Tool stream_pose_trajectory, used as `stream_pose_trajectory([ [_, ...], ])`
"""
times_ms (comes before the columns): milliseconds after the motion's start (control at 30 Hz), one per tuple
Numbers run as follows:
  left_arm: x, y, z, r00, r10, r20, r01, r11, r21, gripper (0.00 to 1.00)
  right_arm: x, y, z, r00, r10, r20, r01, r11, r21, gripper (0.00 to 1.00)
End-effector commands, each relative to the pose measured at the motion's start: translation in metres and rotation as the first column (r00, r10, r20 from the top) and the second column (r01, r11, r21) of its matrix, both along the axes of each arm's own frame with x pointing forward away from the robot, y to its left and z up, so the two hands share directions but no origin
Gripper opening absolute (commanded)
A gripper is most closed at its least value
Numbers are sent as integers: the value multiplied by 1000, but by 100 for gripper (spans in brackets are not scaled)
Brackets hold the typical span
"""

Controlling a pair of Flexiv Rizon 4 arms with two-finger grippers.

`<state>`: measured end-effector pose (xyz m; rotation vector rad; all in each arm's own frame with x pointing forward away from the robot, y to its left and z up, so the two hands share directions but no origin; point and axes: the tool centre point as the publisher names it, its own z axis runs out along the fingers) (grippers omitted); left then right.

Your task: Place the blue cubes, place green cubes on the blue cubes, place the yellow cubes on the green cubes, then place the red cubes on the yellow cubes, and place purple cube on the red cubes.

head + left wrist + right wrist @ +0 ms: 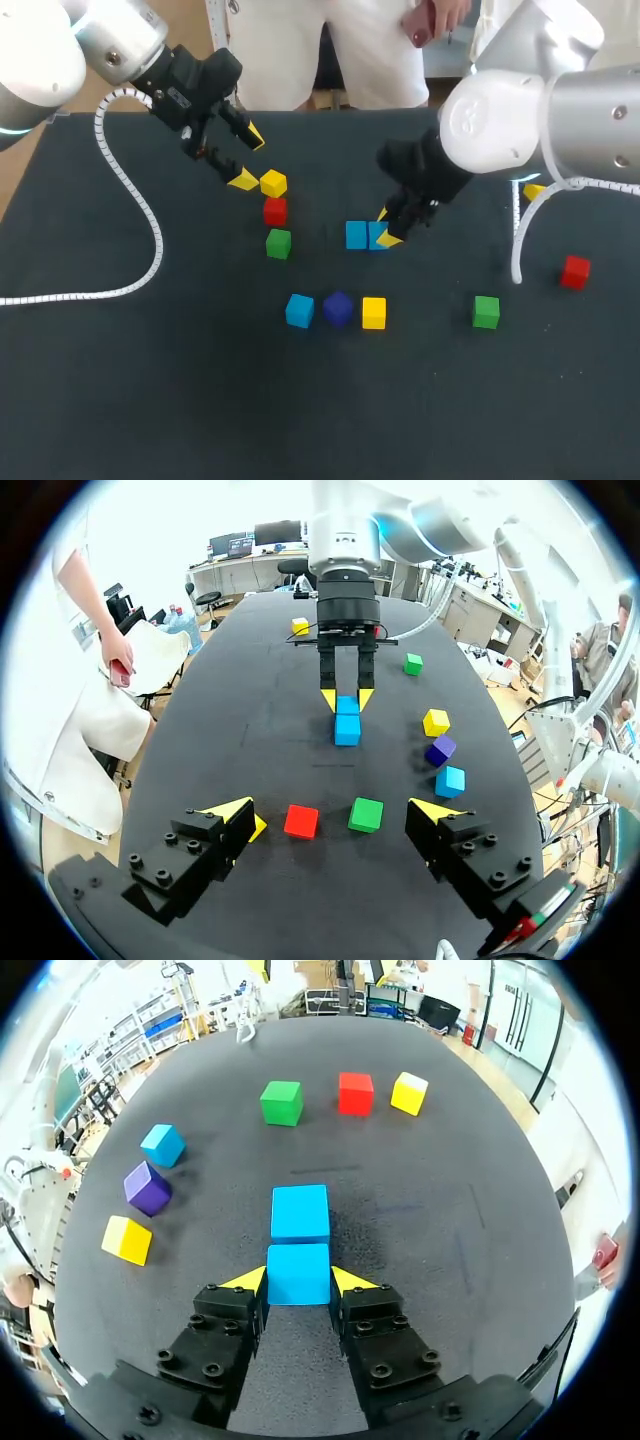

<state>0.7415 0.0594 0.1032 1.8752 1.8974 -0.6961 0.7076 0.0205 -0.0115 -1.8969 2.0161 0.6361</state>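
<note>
So the right gripper point(298, 1282) is clamped on a blue cube point(298, 1270), with a yellow tip pressed against each side of it. That cube is sat flat on the dark table point(150, 400), roughly mid-table, and its far face is butted right up against a second blue cube point(300, 1212). Every cube in view is down on the table surface, one layer only. The left gripper point(248, 158) is held wide open over the far left part of the table, with nothing gripped. From its wrist camera, a red cube point(301, 821) and a green cube point(366, 814) are seen lying in the gap just ahead of the spread fingers, untouched. A yellow cube point(258, 828) is partly hidden behind one fingertip, but it's not actually touched. From overhead those three are lined up in a short row: yellow farthest from the robot, red in the middle, green nearest. Closer to the robot another row is laid out, with a third blue cube point(299, 310), the purple cube point(338, 308) and a second yellow cube point(374, 312) just beside one another. A second green cube point(486, 311) is found further right, and a second red cube point(575, 271) is well apart near the right side. A third yellow cube point(533, 190) is mostly hidden behind the right arm point(560, 110).
</note>
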Motion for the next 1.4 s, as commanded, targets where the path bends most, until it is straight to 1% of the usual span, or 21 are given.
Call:
stream_pose_trajectory([
  [33,0,0,0,1000,0,1,0,1000,1,100,0,-2,0,1000,-4,3,4,1000,-1,0],
  [367,0,0,0,1000,0,1,0,1000,1,100,-3,-4,0,1000,-5,0,5,1000,-5,0],
  [833,0,0,0,1000,0,1,0,1000,1,100,1,-7,-1,1000,-11,0,11,1000,-3,0],
  [1400,0,0,0,1000,0,1,0,1000,1,100,0,-9,-1,1000,-7,-5,7,1000,-5,0],
])
